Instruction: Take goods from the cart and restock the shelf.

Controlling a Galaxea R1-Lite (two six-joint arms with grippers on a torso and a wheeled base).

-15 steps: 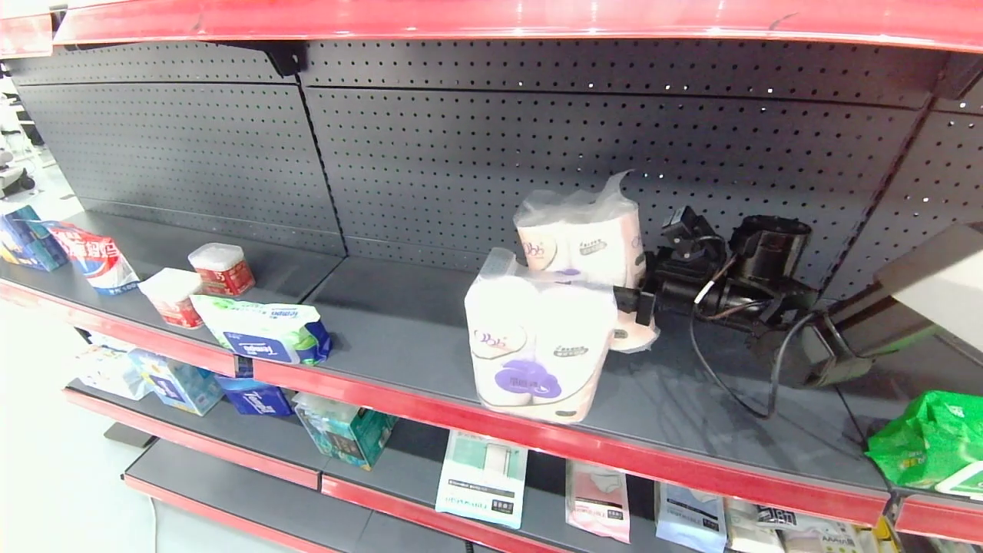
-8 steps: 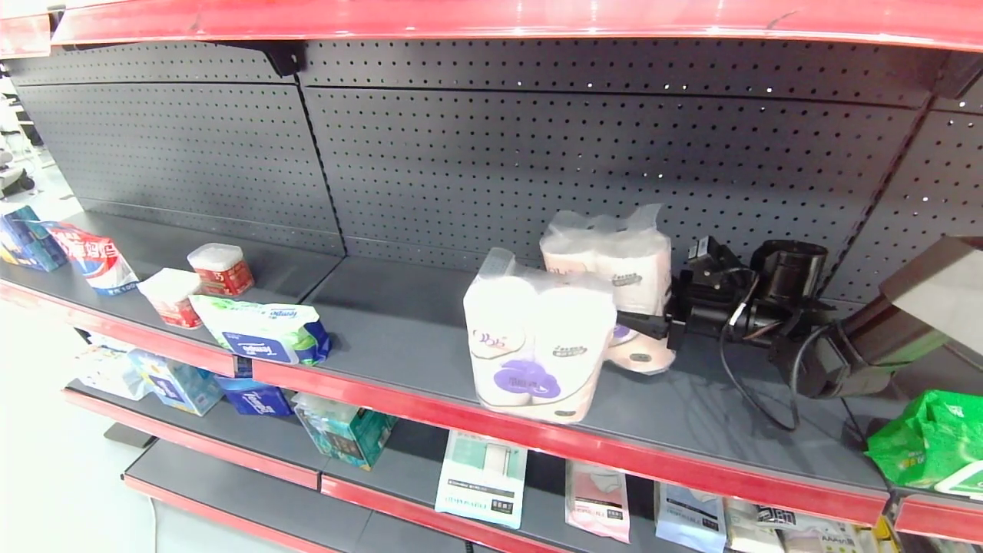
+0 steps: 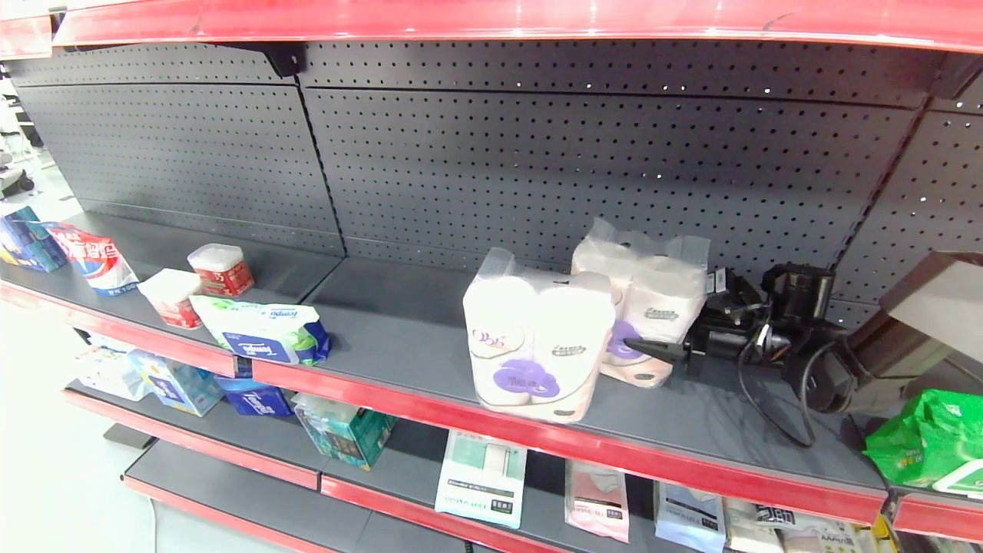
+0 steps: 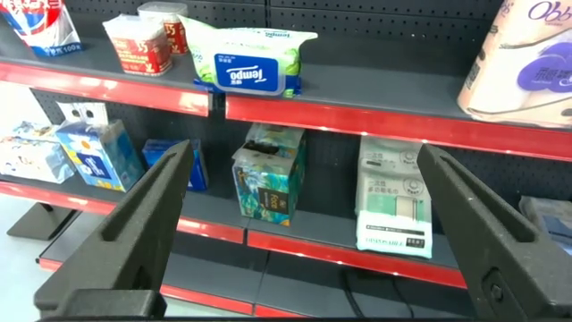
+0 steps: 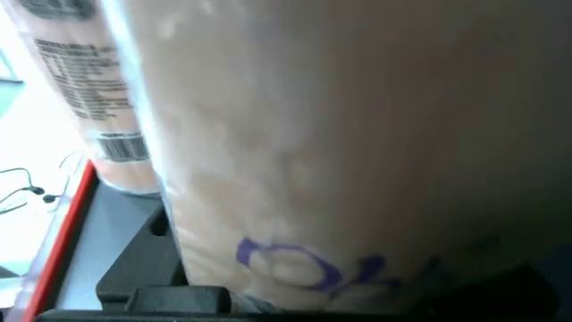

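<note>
Clamped from both sides by the black fingers of the right gripper (image 3: 680, 326): a clear-wrapped pack of white toilet rolls with purple print (image 3: 653, 296), upright, base down on the dark grey metal shelf with a red front strip (image 3: 399, 322), clear of the perforated dark back panel (image 3: 537, 153). Just beside that pack, nearer the front edge and toward the robot's left, whether touching or not impossible to tell: a second clear-wrapped pack of white toilet rolls with a purple label (image 3: 537, 338), standing free. In the right wrist view, the held pack's pale wrapping (image 5: 340, 134) right up against the camera, one black finger (image 5: 161, 291) alongside it. Spread wide with nothing between the fingers: the left gripper (image 4: 304, 156), low in front of the shelving, facing the lower tiers. Farther to the robot's left on the same shelf: a white-and-green soft tissue pack with a blue label (image 3: 265, 326) at the front edge, then a small red-and-white tub with a white lid (image 3: 173, 296), another tub like it (image 3: 221, 269) just behind, a red-and-white pouch (image 3: 96, 257), and a blue box (image 3: 23, 238) at the far end. At the far right, a crumpled green plastic packet (image 3: 929, 438). On the tier below: a teal patterned box (image 3: 345, 430) and a white-and-green flat sachet (image 3: 482, 476).
</note>
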